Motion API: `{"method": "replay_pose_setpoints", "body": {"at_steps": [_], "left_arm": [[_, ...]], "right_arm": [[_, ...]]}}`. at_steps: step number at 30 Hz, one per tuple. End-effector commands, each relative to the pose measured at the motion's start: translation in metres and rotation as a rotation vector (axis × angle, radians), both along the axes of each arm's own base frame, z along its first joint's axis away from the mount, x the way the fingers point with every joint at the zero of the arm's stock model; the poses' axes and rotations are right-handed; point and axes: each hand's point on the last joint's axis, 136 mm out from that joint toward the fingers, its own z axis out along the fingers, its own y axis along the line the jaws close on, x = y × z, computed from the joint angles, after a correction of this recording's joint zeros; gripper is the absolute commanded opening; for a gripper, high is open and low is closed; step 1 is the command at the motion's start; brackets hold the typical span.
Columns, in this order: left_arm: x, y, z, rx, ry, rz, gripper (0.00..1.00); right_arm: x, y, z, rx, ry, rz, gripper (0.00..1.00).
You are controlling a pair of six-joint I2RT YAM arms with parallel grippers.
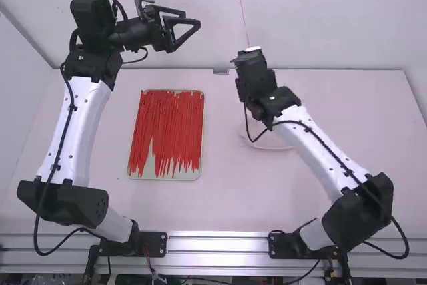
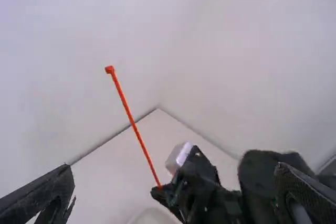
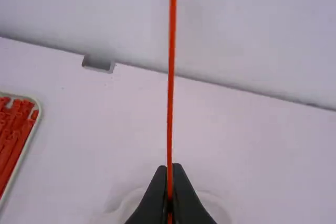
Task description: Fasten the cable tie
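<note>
1. The tray of spare ties lay on the table, toward nine o'clock of its centre.
2. The right gripper stood at two o'clock of the tray, the cable tie upright in its grasp.
3. The left gripper hung at twelve o'clock of the tray, well apart from the cable tie.

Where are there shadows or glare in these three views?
High view: even light, no glare, just a faint shadow on the table beneath the right arm. Left wrist view: the cable tie stands out against an evenly lit wall. Right wrist view: a soft shadow line where table meets wall, behind the tie in the right tool.
</note>
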Motion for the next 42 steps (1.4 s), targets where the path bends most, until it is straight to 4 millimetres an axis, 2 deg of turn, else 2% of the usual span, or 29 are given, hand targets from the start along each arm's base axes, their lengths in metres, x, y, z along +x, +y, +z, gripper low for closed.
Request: {"method": "replay_pose_setpoints", "body": {"at_steps": [1, 5, 10, 14, 19, 21, 23, 24, 25, 28, 30, 32, 36, 41, 42], "left_arm": [[0.004, 0.002, 0.003, -0.015, 0.02, 0.029, 0.99], [-0.001, -0.011, 0.008, -0.047, 0.05, 0.003, 0.99], [0.004, -0.027, 0.008, -0.052, 0.056, 0.049, 0.99], [0.002, -0.037, 0.009, -0.053, 0.047, 0.044, 0.99], [0.006, -0.038, 0.012, -0.066, 0.051, 0.082, 0.98], [0.008, -0.037, 0.015, -0.073, 0.041, 0.097, 0.84], [0.008, -0.038, 0.017, -0.075, 0.032, 0.096, 0.76], [0.008, -0.038, 0.018, -0.077, 0.024, 0.096, 0.64], [0.008, -0.038, 0.019, -0.078, 0.02, 0.096, 0.58], [0.011, -0.036, 0.02, -0.08, 0.014, 0.113, 0.45], [0.013, -0.034, 0.02, -0.083, 0.021, 0.132, 0.28], [0.015, -0.033, 0.021, -0.092, 0.028, 0.143, 0.16], [0.015, -0.033, 0.023, -0.095, 0.015, 0.143, 0.03], [0.015, -0.033, 0.026, -0.099, 0.001, 0.143, 0.02], [0.015, -0.031, 0.027, -0.093, -0.014, 0.147, 0.02]], "right_arm": [[-0.01, -0.019, 0.046, -0.07, -0.153, -0.168, 0.0], [-0.029, -0.007, 0.066, -0.159, -0.241, -0.224, 0.0], [-0.05, 0.001, 0.081, -0.243, -0.315, -0.28, 0.0], [-0.062, 0.006, 0.089, -0.276, -0.354, -0.305, 0.0], [-0.069, 0.011, 0.091, -0.295, -0.365, -0.301, 0.0], [-0.072, 0.016, 0.091, -0.301, -0.363, -0.285, 0.0], [-0.073, 0.018, 0.09, -0.3, -0.363, -0.279, 0.0], [-0.074, 0.019, 0.09, -0.297, -0.364, -0.277, 0.0], [-0.074, 0.02, 0.09, -0.296, -0.364, -0.276, 0.0], [-0.074, 0.02, 0.09, -0.296, -0.364, -0.275, 0.0], [-0.074, 0.02, 0.09, -0.296, -0.364, -0.275, 0.0], [-0.074, 0.02, 0.09, -0.293, -0.362, -0.272, 0.0], [-0.073, 0.022, 0.089, -0.288, -0.358, -0.264, 0.0], [-0.072, 0.024, 0.087, -0.277, -0.351, -0.248, 0.0], [-0.071, 0.03, 0.083, -0.261, -0.334, -0.217, 0.13]]}}
